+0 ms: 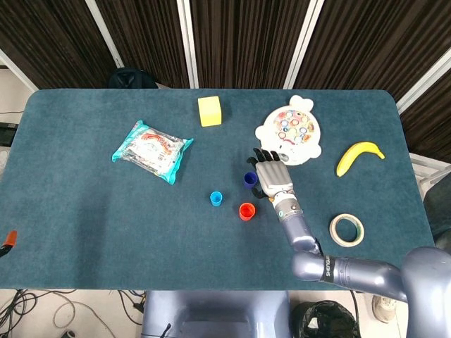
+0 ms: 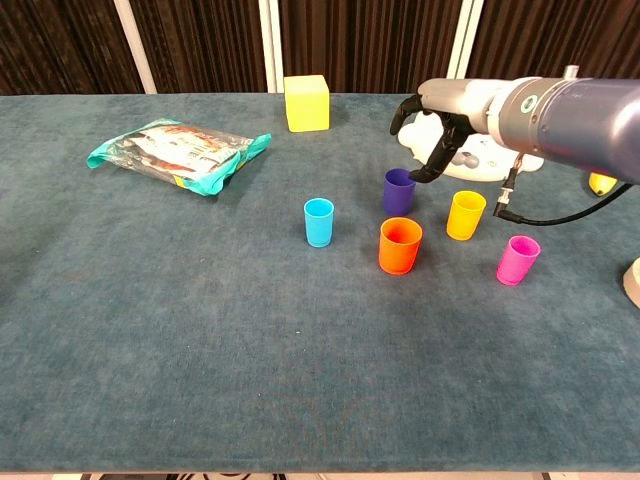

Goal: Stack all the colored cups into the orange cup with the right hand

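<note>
The right hand is held palm-down just above and right of the purple cup, fingers spread and curled downward, nothing gripped. The right forearm is extended from the right.
</note>
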### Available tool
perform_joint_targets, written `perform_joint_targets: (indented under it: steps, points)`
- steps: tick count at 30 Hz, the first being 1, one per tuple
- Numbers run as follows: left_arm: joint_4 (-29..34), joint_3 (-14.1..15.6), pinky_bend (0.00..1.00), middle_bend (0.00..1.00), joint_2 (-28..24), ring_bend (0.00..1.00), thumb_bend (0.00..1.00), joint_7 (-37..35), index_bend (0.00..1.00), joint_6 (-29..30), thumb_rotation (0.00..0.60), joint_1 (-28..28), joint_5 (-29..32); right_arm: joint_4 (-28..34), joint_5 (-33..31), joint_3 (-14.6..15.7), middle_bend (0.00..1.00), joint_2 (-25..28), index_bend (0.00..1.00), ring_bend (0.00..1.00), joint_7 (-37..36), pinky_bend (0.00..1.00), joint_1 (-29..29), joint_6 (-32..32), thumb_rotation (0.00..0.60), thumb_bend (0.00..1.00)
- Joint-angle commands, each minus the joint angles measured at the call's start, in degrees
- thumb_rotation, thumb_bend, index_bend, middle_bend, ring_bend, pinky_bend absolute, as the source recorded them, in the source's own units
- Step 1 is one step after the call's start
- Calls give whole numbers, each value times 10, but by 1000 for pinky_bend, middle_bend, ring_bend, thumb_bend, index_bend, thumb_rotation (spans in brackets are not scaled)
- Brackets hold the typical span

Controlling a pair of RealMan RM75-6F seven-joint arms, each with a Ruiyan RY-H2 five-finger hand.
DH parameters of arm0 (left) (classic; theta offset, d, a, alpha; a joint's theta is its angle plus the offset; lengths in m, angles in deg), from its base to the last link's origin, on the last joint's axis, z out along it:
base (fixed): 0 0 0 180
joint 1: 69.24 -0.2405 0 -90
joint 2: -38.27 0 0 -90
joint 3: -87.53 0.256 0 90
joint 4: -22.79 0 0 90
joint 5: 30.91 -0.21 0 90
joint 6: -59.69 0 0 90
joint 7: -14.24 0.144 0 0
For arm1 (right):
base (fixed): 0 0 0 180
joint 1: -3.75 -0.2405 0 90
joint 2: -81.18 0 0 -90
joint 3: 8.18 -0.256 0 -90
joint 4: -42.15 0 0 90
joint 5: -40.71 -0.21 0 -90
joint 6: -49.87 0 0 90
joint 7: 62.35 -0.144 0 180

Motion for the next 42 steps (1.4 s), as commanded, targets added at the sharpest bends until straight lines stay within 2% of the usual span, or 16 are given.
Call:
perform_joint_targets:
  steps: [1, 10, 23, 42]
  points:
    - [0, 0, 0, 29, 0, 0, 270, 0, 10, 0, 600, 0, 1, -22, -6, -2, 6, -22, 235, 16, 4, 0, -5, -13, 600, 407]
    - [-2, -1, 0, 29, 0, 0, 270, -2, 10, -1, 600, 0, 3, -69, -21, 3, 6, -55, 254, 16, 11, 0, -8, 0, 600, 408]
    - [0, -1, 0, 29, -1, 0, 270, 0, 10, -2, 600, -1, 6, -115, -23, -6, 6, -81, 323, 16, 8, 0, -10, 11, 600, 408]
    - [0, -1, 0, 30, -1, 0, 270, 3, 19, -5, 600, 0, 7, -136, -16, -19, 6, -101, 419, 16, 11, 0, -12, 12, 600, 407]
